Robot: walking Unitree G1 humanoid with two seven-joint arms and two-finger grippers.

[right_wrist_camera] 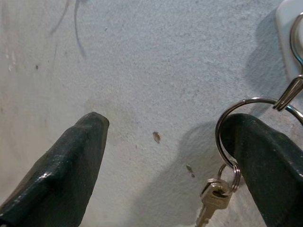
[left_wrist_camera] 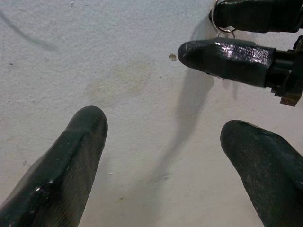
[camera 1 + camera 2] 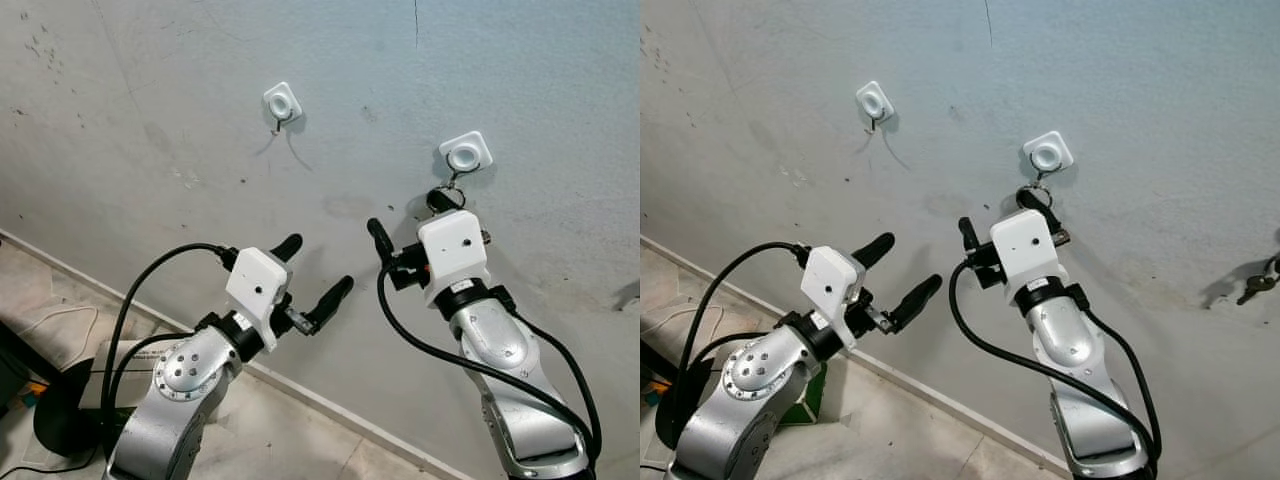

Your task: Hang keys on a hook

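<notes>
Two white hooks are fixed to the grey wall: a left hook (image 3: 282,102) and a right hook (image 3: 465,153). My right gripper (image 3: 410,218) is open just below the right hook. The key ring (image 1: 216,135) is looped over one of its fingers (image 1: 265,161) and touches the hook's metal wire (image 1: 289,92). A brass key (image 1: 212,196) dangles from a small ring under it. My left gripper (image 3: 312,268) is open with nothing in it. It hovers before the bare wall, lower and to the left, well under the left hook.
Another set of keys (image 3: 1258,282) hangs on the wall at the far right. A baseboard (image 3: 330,405) runs along the tiled floor. A green box (image 3: 810,395) and a dark round stand (image 3: 60,405) sit on the floor at lower left.
</notes>
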